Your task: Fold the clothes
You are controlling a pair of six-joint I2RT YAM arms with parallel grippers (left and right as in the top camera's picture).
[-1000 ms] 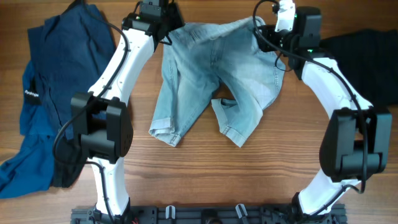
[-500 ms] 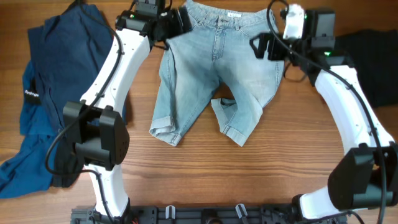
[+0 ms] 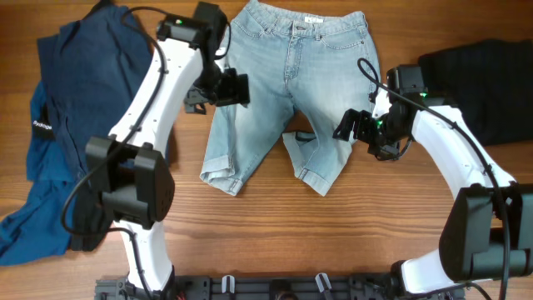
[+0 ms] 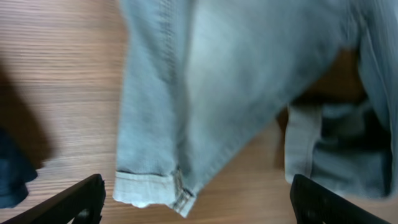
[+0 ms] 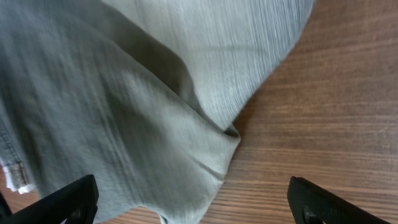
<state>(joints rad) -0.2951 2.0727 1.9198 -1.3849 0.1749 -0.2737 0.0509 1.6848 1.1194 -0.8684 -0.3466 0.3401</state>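
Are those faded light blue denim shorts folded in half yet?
No, the faded light blue denim shorts lie spread open, both legs apart and the waistband showing.

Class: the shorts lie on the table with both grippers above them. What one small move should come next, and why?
Probably move the open left gripper across to the other leg of the light blue faded denim shorts. The waistband lies spread, but that leg is rumpled near the crotch, while the left gripper hovers open over the smoother leg.
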